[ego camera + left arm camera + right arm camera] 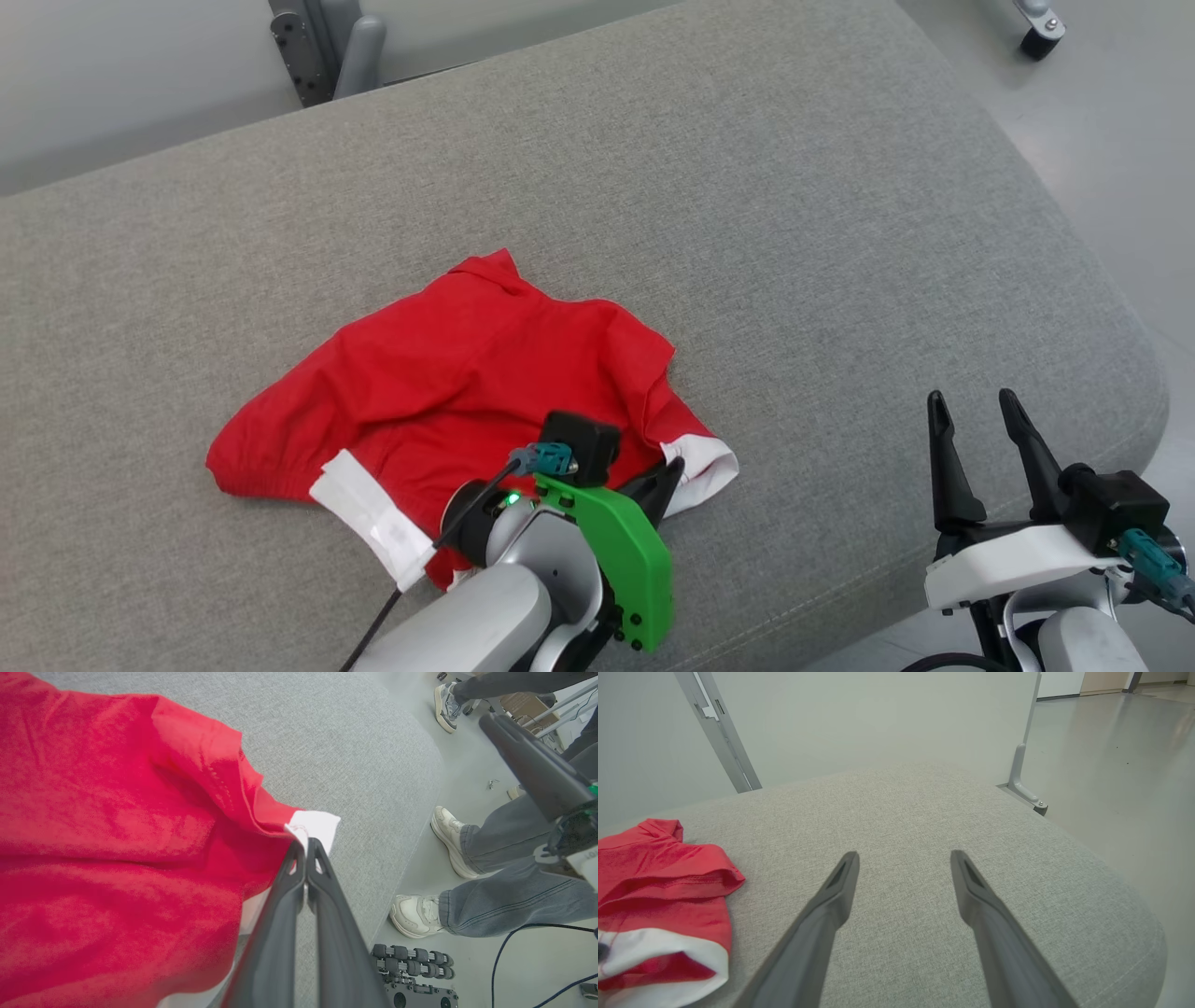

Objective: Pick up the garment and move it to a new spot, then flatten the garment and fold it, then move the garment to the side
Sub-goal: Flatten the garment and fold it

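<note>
The garment (pixel 448 392) is lying crumpled in the lower left-centre of the head view, resting on the grey cushion (pixel 794 233). It is showing bright red cloth with white trim. The white cuff (pixel 317 828) at its lower right is being pinched between the closed fingers of the left gripper (pixel 306 844), with red folds bunching toward it.

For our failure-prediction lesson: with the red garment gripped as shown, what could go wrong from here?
1. The left jaws pinch only the tip of the white cuff of the crumpled red fabric garment; lifting may pull it free.
2. With the right jaws open and apart from it, a one-corner lift could bunch the garment further.
</note>
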